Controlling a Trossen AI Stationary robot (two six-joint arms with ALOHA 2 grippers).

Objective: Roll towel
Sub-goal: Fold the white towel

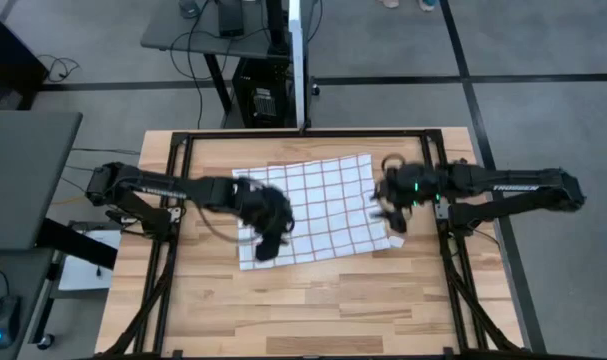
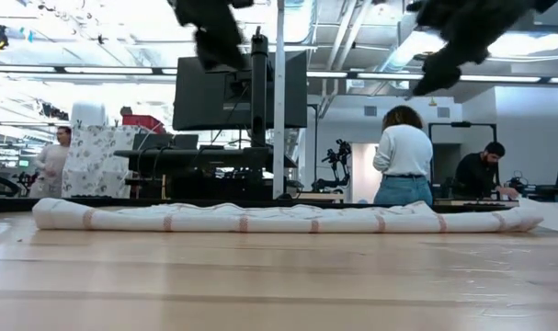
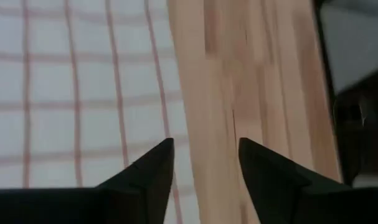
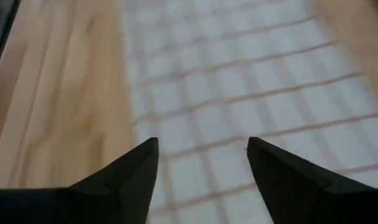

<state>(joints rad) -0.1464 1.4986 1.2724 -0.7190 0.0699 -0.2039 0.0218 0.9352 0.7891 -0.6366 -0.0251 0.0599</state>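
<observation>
Both my jaws stand parted, holding nothing. From above, my left gripper (image 1: 267, 243) hangs over the near left corner of the thin white cloth towel with red-brown grid lines (image 1: 318, 205), spread flat mid-way across the pale wooden table (image 1: 313, 300); my right gripper (image 1: 391, 205) is at its right edge. At table height the towel (image 2: 279, 217) reads as a low lumpy band, and both my arms sit raised clear above it. My left wrist camera shows towel edge (image 3: 83, 93) meeting bare wood.

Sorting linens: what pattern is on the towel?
White towel with a grid of thin red-brown lines, clearest in the high view.
</observation>
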